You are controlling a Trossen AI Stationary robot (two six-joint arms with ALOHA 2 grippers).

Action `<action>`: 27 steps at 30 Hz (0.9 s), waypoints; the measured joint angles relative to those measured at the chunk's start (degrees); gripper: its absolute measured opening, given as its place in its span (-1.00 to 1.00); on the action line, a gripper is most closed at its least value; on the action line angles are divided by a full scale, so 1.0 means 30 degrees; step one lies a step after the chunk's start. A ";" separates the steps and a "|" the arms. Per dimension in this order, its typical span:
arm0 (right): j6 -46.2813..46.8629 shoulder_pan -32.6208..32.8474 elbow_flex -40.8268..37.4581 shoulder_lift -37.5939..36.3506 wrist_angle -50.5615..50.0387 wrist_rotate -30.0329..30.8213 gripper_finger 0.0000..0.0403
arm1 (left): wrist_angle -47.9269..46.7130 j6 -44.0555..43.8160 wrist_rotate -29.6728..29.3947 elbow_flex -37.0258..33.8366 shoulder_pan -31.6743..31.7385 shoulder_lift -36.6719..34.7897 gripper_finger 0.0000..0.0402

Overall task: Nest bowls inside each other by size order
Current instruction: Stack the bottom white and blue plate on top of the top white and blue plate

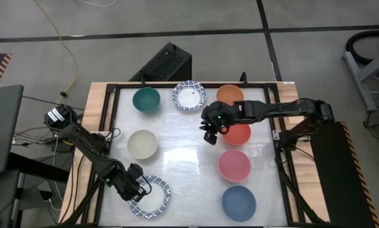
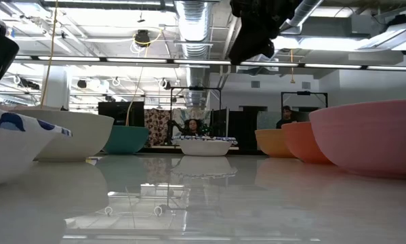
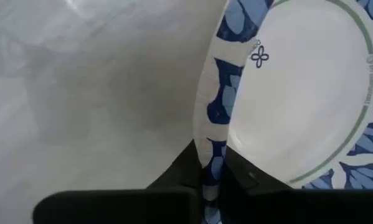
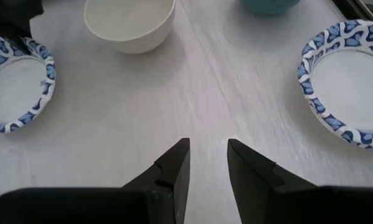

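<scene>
Left hand sat at the near left corner of the desk, its fingers pinched together on the rim of the near patterned bowl; the wrist view showed one dark finger inside the rim and one outside. That bowl lay just right of the hand, flat on the desk. Right hand hung above mid-desk beside the red bowl, fingers apart and empty, with nothing between them. For nesting, the cream bowl lay just beyond the left hand, nearer to it than to the right. The second patterned bowl and the teal bowl stood along the far edge, the pink bowl and the blue bowl on the right side.
</scene>
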 joint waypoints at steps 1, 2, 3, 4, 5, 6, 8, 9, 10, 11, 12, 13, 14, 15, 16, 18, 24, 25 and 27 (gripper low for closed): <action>0.0020 0.0000 0.0000 0.0000 -0.0086 -0.0006 -0.37 | 0.0187 -0.0278 0.0025 0.0000 0.0052 0.0000 -0.96; 0.0043 0.0000 0.0000 0.0000 -0.0193 -0.0005 -0.37 | 0.0463 -0.0508 0.0083 0.0000 0.0145 -0.0048 -0.97; 0.0073 0.0000 0.0000 0.0000 -0.0299 0.0000 -0.37 | 0.0666 -0.0725 0.0028 0.0000 0.0248 -0.0174 -0.98; 0.0278 0.0000 0.0000 0.0000 -0.0379 -0.0006 -0.37 | 0.0868 -0.0925 -0.0049 0.0000 0.0394 -0.0347 -0.99; 0.0634 -0.0016 0.0000 0.0000 -0.0392 -0.0009 -0.37 | 0.1064 -0.1157 -0.0229 0.0000 0.0562 -0.0572 -0.99; 0.1010 -0.0071 0.0000 0.0000 -0.0375 -0.0011 -0.37 | 0.1203 -0.1438 -0.0562 0.0000 0.0710 -0.0847 -0.99; 0.1593 -0.0168 0.0000 0.0000 -0.0377 -0.0035 -0.37 | 0.1217 -0.1933 -0.1441 0.0000 0.1005 -0.1544 -1.00; 0.1847 -0.0175 0.0000 0.0000 -0.0376 -0.0035 -0.37 | 0.1187 -0.2079 -0.1922 0.0019 0.1159 -0.1922 -1.00; 0.2056 -0.0185 0.0000 0.0000 -0.0380 -0.0035 -0.37 | 0.1052 -0.2093 -0.2417 0.0109 0.1312 -0.2294 -1.00; 0.2214 -0.0222 0.0000 0.0000 -0.0373 -0.0035 -0.37 | 0.1029 -0.2113 -0.2838 0.0154 0.1473 -0.2729 -1.00; 0.2420 -0.0304 0.0000 0.0000 -0.0366 -0.0035 -0.37 | 0.1009 -0.2128 -0.3258 0.0219 0.1666 -0.3179 -1.00; 0.2594 -0.0304 0.0000 0.0000 -0.0366 -0.0035 -0.37 | 0.1027 -0.2128 -0.3692 0.0245 0.1860 -0.3659 -1.00; 0.2796 -0.0306 0.0000 0.0000 -0.0348 -0.0030 -0.37 | 0.1038 -0.2134 -0.4212 0.0252 0.2031 -0.4163 -1.00; 0.2989 -0.0311 0.0000 0.0000 -0.0310 -0.0033 -0.37 | 0.1024 -0.2204 -0.4858 0.0255 0.2217 -0.4645 -1.00; 0.3089 -0.0342 0.0000 0.0000 -0.0276 -0.0034 -0.37 | 0.1002 -0.2317 -0.5676 0.0255 0.2378 -0.5136 -1.00; 0.3456 -0.0408 0.0000 -0.0025 -0.0212 -0.0035 -0.37 | 0.1007 -0.2371 -0.7536 0.0255 0.2759 -0.6102 -1.00; 0.4141 -0.0415 0.0000 -0.0304 0.1381 -0.0014 -0.37 | 0.0991 -0.0070 -1.2205 0.0255 0.4528 -0.8148 -1.00; 0.4060 -0.0415 0.0006 -0.0345 0.2047 0.0005 -0.37 | 0.1013 0.0620 -1.2645 0.0255 0.4970 -0.8327 -1.00; 0.4031 -0.0456 0.0015 -0.0379 0.3138 0.0030 -0.37 | 0.0979 0.1913 -1.3239 0.0255 0.5921 -0.8498 -1.00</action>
